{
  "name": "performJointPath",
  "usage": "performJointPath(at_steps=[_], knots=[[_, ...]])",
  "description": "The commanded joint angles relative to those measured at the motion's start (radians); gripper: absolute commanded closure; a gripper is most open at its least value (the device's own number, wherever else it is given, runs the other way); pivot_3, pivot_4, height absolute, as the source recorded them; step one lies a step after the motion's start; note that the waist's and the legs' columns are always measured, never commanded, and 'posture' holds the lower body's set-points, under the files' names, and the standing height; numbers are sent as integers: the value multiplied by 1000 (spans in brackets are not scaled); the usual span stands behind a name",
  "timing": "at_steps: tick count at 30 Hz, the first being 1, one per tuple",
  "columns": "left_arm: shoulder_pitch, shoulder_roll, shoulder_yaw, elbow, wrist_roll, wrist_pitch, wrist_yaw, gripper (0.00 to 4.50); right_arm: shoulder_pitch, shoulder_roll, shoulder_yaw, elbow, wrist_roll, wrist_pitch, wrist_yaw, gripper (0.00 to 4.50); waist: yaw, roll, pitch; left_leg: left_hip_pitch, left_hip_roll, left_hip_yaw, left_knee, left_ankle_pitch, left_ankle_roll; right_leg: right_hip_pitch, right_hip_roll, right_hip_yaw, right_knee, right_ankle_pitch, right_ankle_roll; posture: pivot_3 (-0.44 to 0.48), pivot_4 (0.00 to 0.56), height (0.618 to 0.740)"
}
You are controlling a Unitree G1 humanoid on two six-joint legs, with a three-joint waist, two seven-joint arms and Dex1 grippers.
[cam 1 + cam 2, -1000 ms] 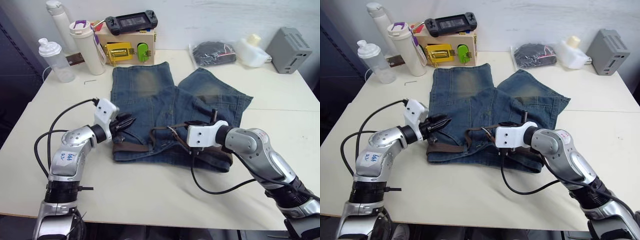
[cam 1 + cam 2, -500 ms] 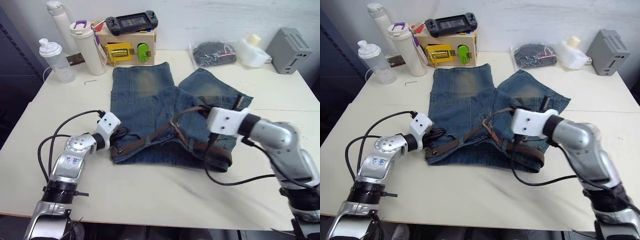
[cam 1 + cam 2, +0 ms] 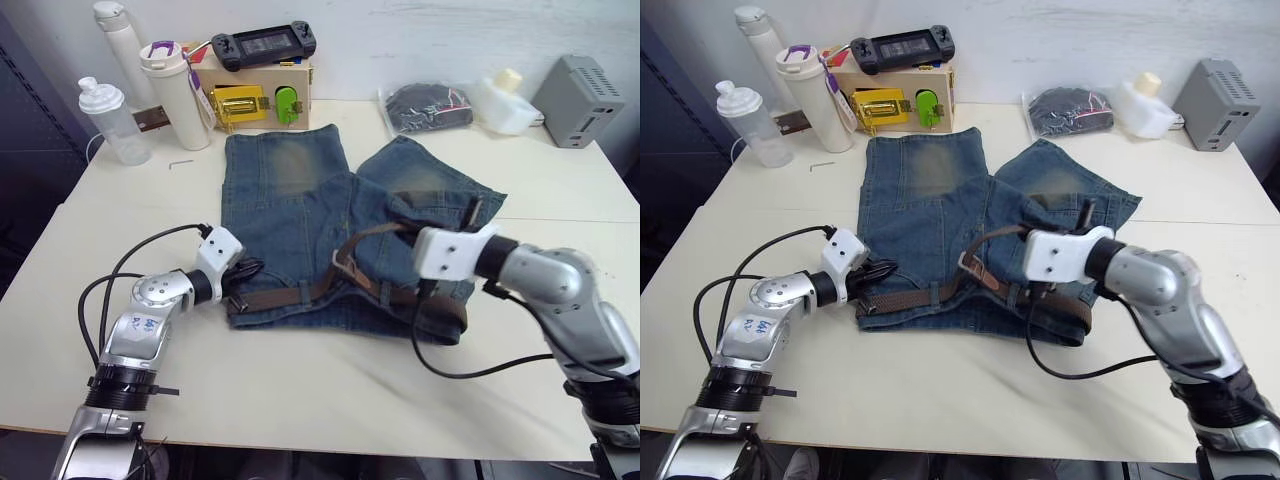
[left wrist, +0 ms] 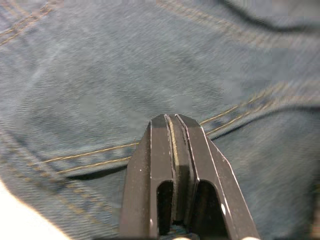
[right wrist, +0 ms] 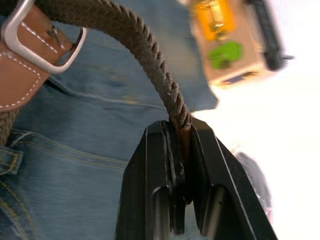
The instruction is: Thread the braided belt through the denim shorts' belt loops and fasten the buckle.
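Observation:
The denim shorts [image 3: 290, 200] lie flat on the table, waistband toward me. The braided belt [image 3: 280, 297] runs along the waistband, passing under a belt loop [image 3: 303, 293]. Its silver buckle [image 3: 345, 265] sits raised near the middle. The belt's tail arcs up from the buckle [image 5: 35, 45] into my right gripper [image 3: 405, 228], which is shut on the braid [image 5: 170, 95]. My left gripper [image 3: 243, 272] sits at the waistband's left end. Its fingers [image 4: 160, 150] are pressed together over the denim, with a sliver of blue cloth at their base.
At the back of the table stand a wooden box with a yellow latch [image 3: 250, 95], a game controller [image 3: 262, 42], three bottles [image 3: 172, 95] [image 3: 110, 120], a black pouch [image 3: 428, 105], a white jug [image 3: 505, 100] and a grey box [image 3: 585, 100]. A small hex key [image 3: 180, 163] lies at left.
My right gripper pulled the belt's tail up and to the right, drawing it through the buckle. My left gripper went from open to shut and settled at the waistband's left end.

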Motion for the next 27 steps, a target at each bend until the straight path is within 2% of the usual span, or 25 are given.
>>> performJointPath(at_steps=[1, 4, 7, 11, 14, 15, 21, 27], knots=[[-17, -10, 63, -95, -75, -4, -4, 4455, -17, 54, 55, -30, -66, 33, -30, 4500, -1, 0, 0, 0, 0, 0, 0, 0, 0, 0, 0, 0, 0, 0, 0, 0, 150, 740], [-43, -13, 91, -179, -125, 17, -1, 4455, -36, 94, 61, -45, -73, 53, -38, 4500, -3, 0, 0, 0, 0, 0, 0, 0, 0, 0, 0, 0, 0, 0, 0, 0, 150, 740], [-57, -19, 110, -260, -201, 62, -13, 3546, -37, 99, 57, -43, -80, 50, -36, 4500, -2, 0, 0, 0, 0, 0, 0, 0, 0, 0, 0, 0, 0, 0, 0, 0, 150, 740], [-75, -55, 121, -376, -330, 129, -16, 1753, -51, 97, 53, -31, -84, 38, -36, 4500, -3, 0, 0, 0, 0, 0, 0, 0, 0, 0, 0, 0, 0, 0, 0, 0, 150, 740], [-84, -67, 88, -372, -310, 130, 8, 314, -59, 104, 51, -30, -74, 27, -38, 4500, -4, 0, 0, 0, 0, 0, 0, 0, 0, 0, 0, 0, 1, 0, 0, 0, 150, 740], [-87, -74, 66, -359, -291, 114, 9, 66, -60, 106, 50, -33, -72, 20, -40, 4500, -4, 0, 0, 0, 0, 0, 0, 0, 0, 0, 1, 0, 0, 0, 0, 0, 150, 740], [-149, -105, -83, -226, -152, 4, 10, 66, -69, 115, 50, -48, -67, -11, -37, 4500, -4, 0, 0, 0, 0, 1, 0, 0, 0, 0, 1, 0, 0, 0, 0, 0, 150, 740], [-191, -124, -124, -151, -96, -62, -2, 66, -66, 120, 53, -54, -72, -8, -36, 4500, -4, 0, 0, 0, 0, 1, 0, 0, 0, 0, 1, 0, 0, 0, 0, 0, 150, 740]])
